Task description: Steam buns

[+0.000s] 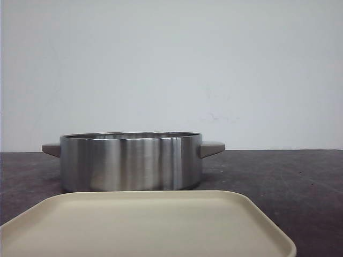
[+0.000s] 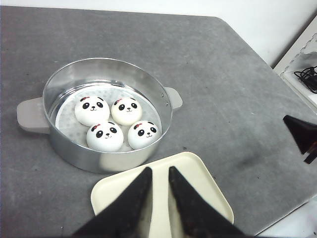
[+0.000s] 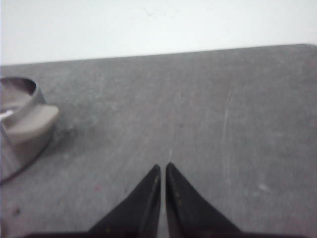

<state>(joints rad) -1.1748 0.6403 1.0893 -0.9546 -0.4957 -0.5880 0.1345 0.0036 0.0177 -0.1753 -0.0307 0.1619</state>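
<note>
Front view is showing a round steel steamer pot (image 1: 130,161) standing on the dark grey table (image 1: 289,182), with a grey handle on its left side and another on its right side, and a cream tray (image 1: 144,225) lying just near of it, close to the camera. Its wall is hiding what is inside from this side. From the left wrist camera the four panda buns (image 2: 117,123) are sitting together inside the pot (image 2: 106,116), on a pale liner, two at the far side and two at the near side, each touching or almost touching its neighbours, faces turned upward. The left gripper (image 2: 159,171) is hanging over the cream tray (image 2: 198,183), its two black fingers standing slightly apart with a narrow gap and holding nothing. The right gripper (image 3: 162,167) is hanging over bare table (image 3: 223,114) to the right of the pot (image 3: 20,134), well apart from it, its fingers almost closed together and also holding nothing.
</note>
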